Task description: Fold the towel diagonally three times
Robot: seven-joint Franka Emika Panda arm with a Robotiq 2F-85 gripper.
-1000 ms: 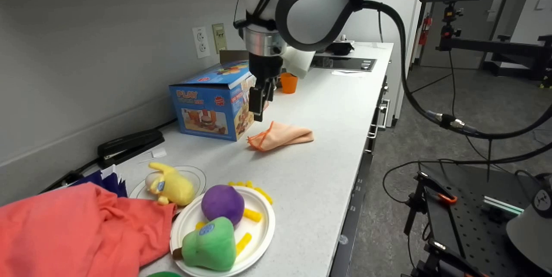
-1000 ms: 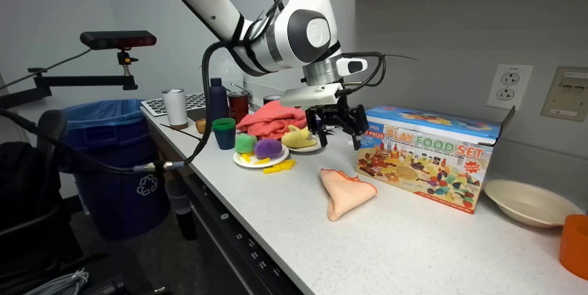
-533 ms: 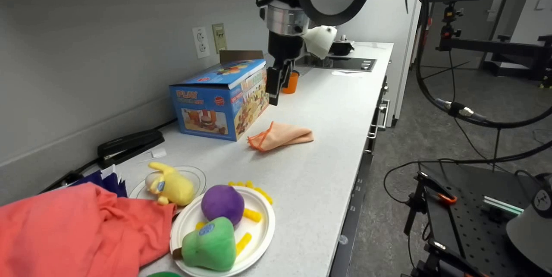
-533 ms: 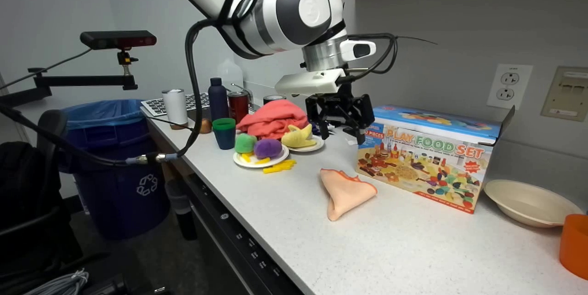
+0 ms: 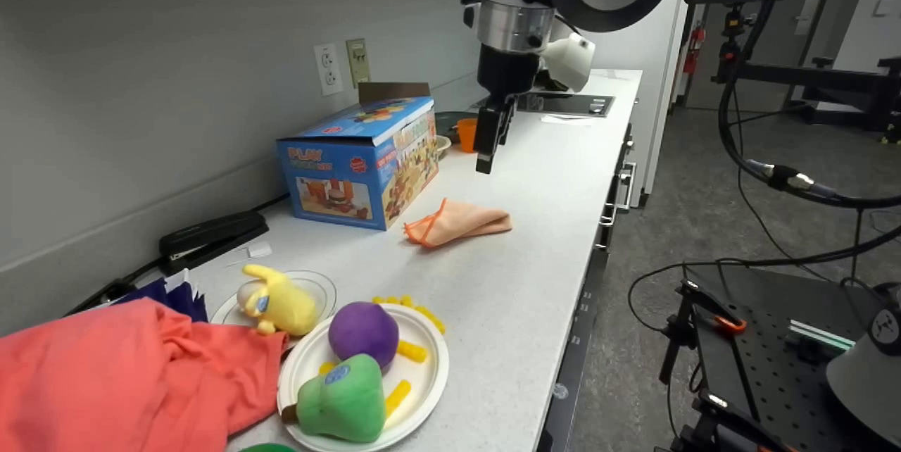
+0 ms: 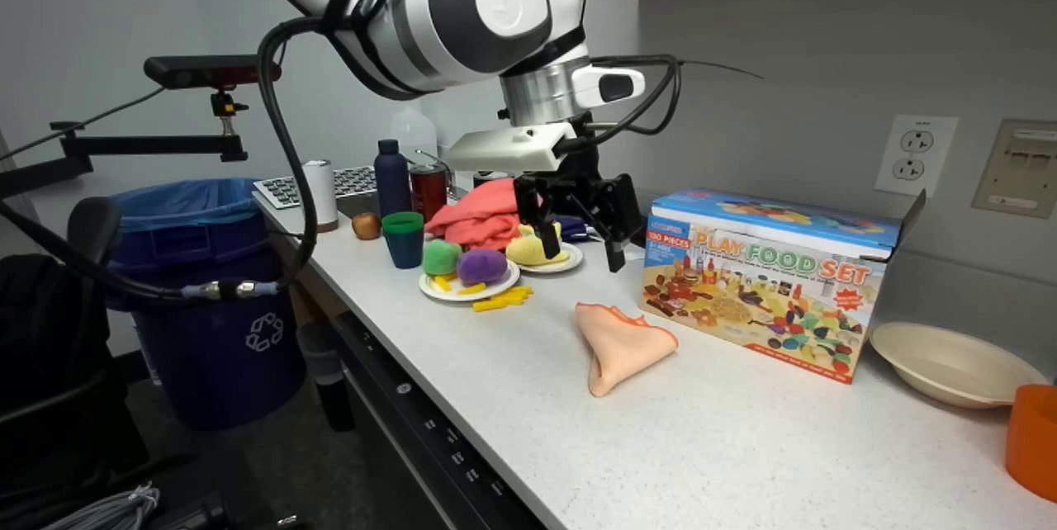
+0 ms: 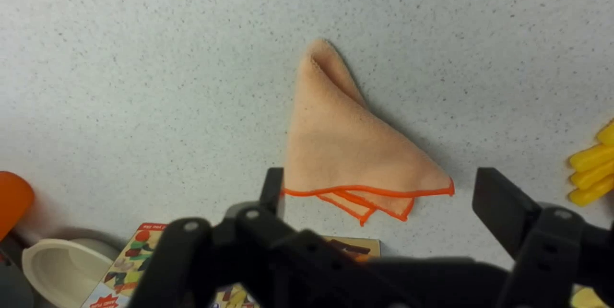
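Observation:
The towel is peach with an orange edge and lies folded in a rough triangle on the counter. It shows in both exterior views point(image 5: 461, 222) point(image 6: 623, 346) and in the wrist view point(image 7: 355, 149). In the wrist view its orange hem runs along the lower side, with two small corners poking out below and a fold at the upper point. My gripper point(image 7: 379, 181) is open and empty, its fingers spread wide on either side of the hem in that view. In both exterior views the gripper point(image 5: 490, 156) point(image 6: 582, 260) hangs above the counter, apart from the towel.
A play food box point(image 6: 760, 291) stands beside the towel against the wall. A beige bowl point(image 6: 954, 365) and an orange cup point(image 6: 1032, 443) are past the box. A plate point(image 5: 433, 374) with plush food, yellow sticks and a red cloth point(image 5: 127, 381) lie at the other end.
The arm has risen a little and shifted, moving right in an exterior view, away from in front of the box. The gripper stays open. The towel has not moved.

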